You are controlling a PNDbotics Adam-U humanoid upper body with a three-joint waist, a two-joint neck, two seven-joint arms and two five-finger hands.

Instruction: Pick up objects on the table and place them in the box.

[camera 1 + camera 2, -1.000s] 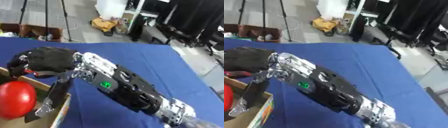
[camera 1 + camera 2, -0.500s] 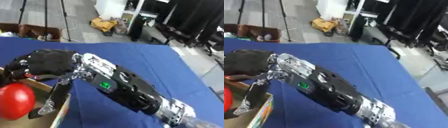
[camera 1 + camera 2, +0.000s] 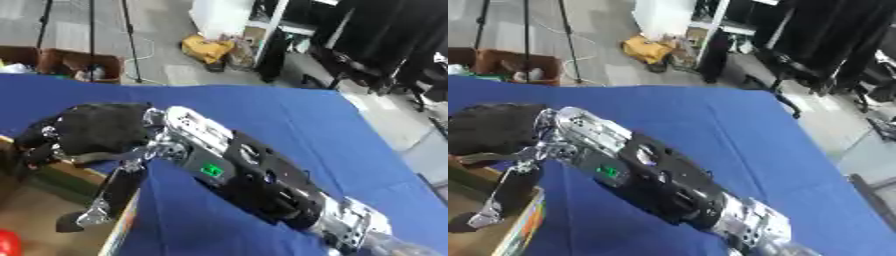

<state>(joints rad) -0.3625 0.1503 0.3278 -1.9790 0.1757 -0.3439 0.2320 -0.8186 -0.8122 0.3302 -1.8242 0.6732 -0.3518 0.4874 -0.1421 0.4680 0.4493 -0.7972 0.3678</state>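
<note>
Nearest the camera, at the lower left, the open cardboard box [image 3: 122, 227] is seen from above, its brown inside wall and a printed outer edge showing. At the very bottom left corner of the left eye view a small piece of a red rounded object [image 3: 7, 245] is visible inside the box; it appears to be resting on the box floor, so this item is judged already placed. Its exact kind cannot be told.

The right arm [image 3: 262, 185] is stretched diagonally from the lower right across the counter [image 3: 289, 115], which is covered in blue cloth, so that the hand can reach over the box opening. The right robot hand [image 3: 87, 131], covered in a black glove, is held above the far rim of the box. Its fingers are bent downward and nothing is seen between them; one long thumb or finger [image 3: 109, 197] hangs down into the box. The hand is judged empty, as would suit a release over the box.

No left robot hand is seen in either view. No other loose object is made out on the visible cloth.

Beyond the counter lie a grey floor, tripod legs [image 3: 92, 35], a small brown carton [image 3: 509, 67] and a yellow bag [image 3: 206, 50].
</note>
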